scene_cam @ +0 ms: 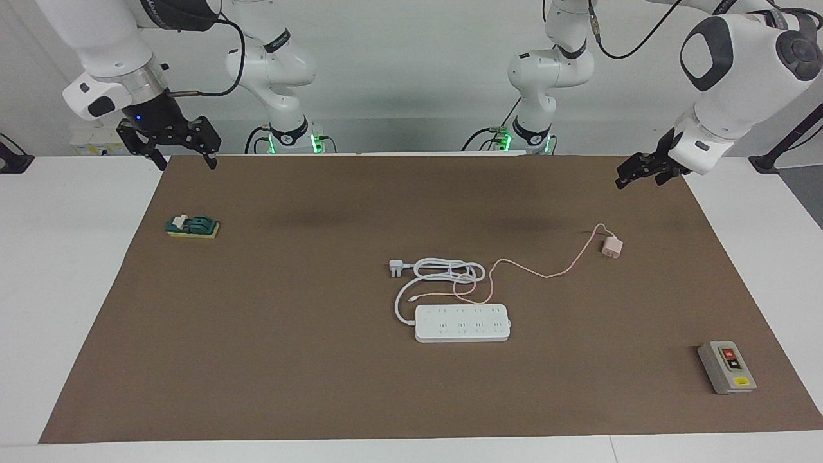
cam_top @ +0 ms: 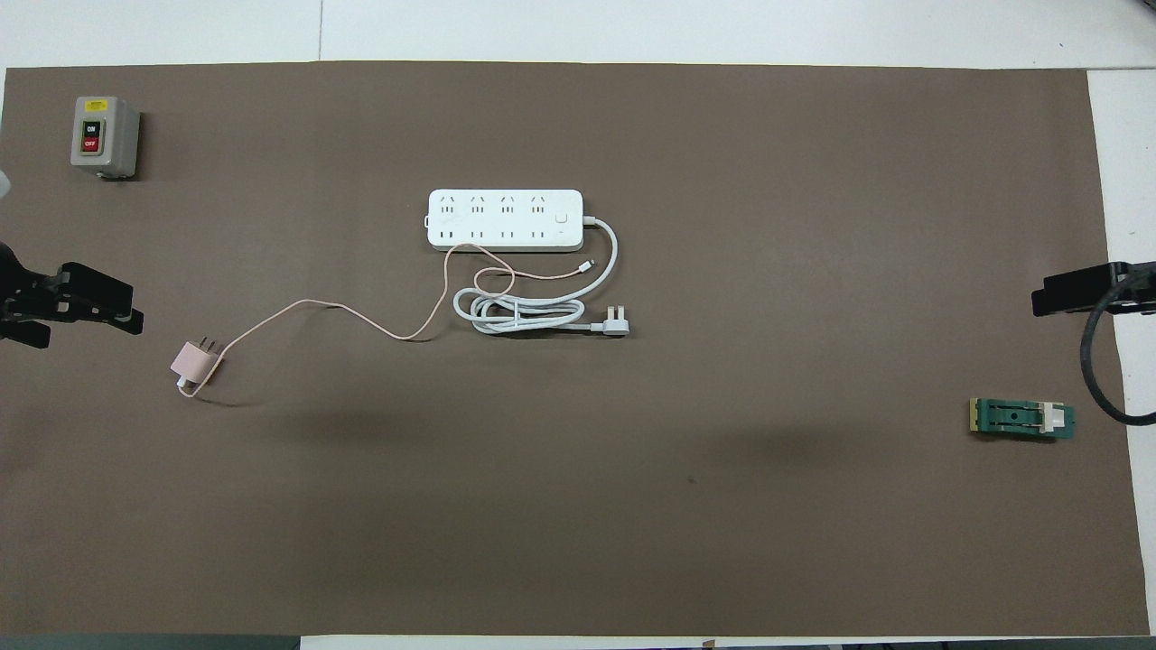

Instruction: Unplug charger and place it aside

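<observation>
The pale pink charger (scene_cam: pixel 612 247) lies on the brown mat toward the left arm's end, not in any socket; it also shows in the overhead view (cam_top: pixel 192 364). Its thin pink cable (scene_cam: pixel 546 275) runs to a loop beside the white power strip (scene_cam: pixel 462 323), which also shows in the overhead view (cam_top: pixel 504 218). My left gripper (scene_cam: pixel 638 179) is open and empty, raised over the mat's edge, apart from the charger; the overhead view shows it too (cam_top: pixel 95 305). My right gripper (scene_cam: pixel 185 161) is open and empty, raised over the mat's corner at the right arm's end.
The strip's thick white cord and three-pin plug (scene_cam: pixel 397 268) lie coiled just nearer to the robots than the strip. A green switch block (scene_cam: pixel 191 226) sits toward the right arm's end. A grey button box (scene_cam: pixel 726 366) sits at the left arm's end, farther from the robots.
</observation>
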Motion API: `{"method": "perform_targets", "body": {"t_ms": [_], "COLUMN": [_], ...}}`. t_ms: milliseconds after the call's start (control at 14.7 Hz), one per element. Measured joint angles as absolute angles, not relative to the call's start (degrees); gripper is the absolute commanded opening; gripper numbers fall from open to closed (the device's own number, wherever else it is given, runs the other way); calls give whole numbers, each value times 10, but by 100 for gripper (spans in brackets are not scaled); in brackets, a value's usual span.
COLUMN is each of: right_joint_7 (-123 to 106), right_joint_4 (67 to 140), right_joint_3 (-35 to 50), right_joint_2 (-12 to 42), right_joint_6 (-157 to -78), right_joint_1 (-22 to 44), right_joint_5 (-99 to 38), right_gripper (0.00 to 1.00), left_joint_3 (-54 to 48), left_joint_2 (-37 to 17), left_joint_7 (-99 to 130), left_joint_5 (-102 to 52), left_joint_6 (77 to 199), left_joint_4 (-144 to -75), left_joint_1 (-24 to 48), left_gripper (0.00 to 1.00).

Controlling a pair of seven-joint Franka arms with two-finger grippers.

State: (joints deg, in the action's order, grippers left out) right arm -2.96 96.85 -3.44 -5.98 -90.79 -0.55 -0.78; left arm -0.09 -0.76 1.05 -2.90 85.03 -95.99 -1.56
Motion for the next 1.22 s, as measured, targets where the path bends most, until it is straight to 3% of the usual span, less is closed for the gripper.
{"method": "perform_targets", "body": {"t_ms": [1223], "right_joint_7": [-44], "right_joint_4": [958], "right_joint_3": [-32], "right_joint_2": [-60], "right_joint_6": [-864], "right_joint_1": [-6], "right_joint_5": [3], "right_gripper": [100], "left_joint_3": [11], "left_joint_2": [-6], "left_joint_7": [-23], "left_joint_5": [-24], "left_joint_6": [895], "left_joint_4": [-962], "left_joint_1": [-2], "left_gripper": [100]}}
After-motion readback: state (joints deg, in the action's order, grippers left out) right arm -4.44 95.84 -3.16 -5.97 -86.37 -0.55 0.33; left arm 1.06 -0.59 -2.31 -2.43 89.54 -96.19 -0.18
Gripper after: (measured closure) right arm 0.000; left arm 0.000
